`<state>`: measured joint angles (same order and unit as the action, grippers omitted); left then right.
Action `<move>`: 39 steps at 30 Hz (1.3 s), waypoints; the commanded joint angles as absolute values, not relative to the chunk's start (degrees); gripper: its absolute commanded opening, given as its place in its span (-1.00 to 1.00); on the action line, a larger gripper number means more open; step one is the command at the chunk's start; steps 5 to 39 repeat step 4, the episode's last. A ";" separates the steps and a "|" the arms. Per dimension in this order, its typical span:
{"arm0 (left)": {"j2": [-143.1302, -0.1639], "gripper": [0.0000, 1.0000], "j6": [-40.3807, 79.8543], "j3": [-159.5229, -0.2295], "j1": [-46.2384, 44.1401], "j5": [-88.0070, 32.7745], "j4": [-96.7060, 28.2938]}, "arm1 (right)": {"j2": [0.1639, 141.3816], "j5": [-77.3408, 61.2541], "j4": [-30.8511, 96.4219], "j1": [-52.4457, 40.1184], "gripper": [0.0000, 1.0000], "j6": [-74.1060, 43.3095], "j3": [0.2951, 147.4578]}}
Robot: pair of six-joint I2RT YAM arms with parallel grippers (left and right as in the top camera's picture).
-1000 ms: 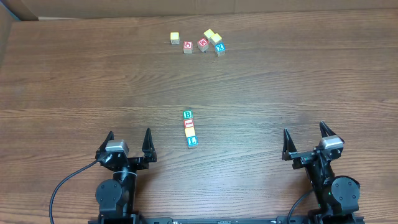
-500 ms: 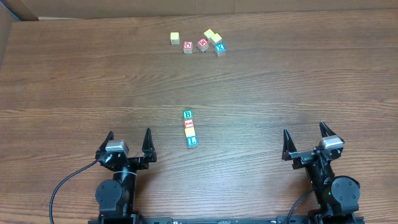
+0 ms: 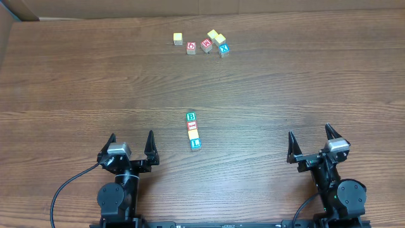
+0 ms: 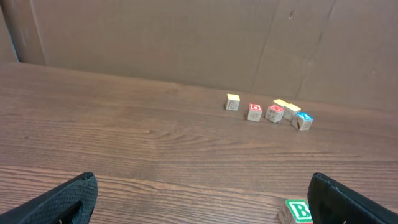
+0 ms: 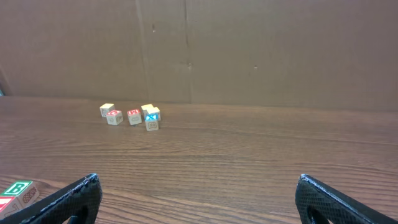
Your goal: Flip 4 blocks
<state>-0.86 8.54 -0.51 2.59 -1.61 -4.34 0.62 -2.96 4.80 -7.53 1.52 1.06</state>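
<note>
Four small wooden blocks lie in a touching row at the table's middle: a green B block (image 3: pixel 191 116), a red-marked block (image 3: pixel 192 125), a yellow block (image 3: pixel 193 134) and a blue L block (image 3: pixel 195 144). The green B block (image 4: pixel 297 211) peeks in at the bottom right of the left wrist view, and the same green B block (image 5: pixel 17 188) sits at the bottom left of the right wrist view. My left gripper (image 3: pixel 131 140) stands open near the front edge, left of the row. My right gripper (image 3: pixel 310 137) stands open to the right. Neither holds anything.
A loose cluster of several more cubes (image 3: pixel 205 44) sits at the far side, including a red-ring cube (image 3: pixel 191 47) and a blue X cube (image 3: pixel 223 49). A brown cardboard wall (image 4: pixel 186 37) backs the table. A black cable (image 3: pixel 60 190) trails from the left arm.
</note>
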 commanded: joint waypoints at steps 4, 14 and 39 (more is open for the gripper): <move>-0.25 0.99 7.27 -0.27 2.31 -1.06 -4.45 | 0.16 -2.68 4.64 -7.31 1.00 1.78 0.45; -0.25 0.99 7.27 -0.27 2.31 -1.06 -4.45 | 0.16 -2.68 4.64 -7.31 1.00 1.78 0.45; -0.25 0.99 7.27 -0.27 2.31 -1.06 -4.45 | 0.16 -2.68 4.64 -7.31 1.00 1.78 0.45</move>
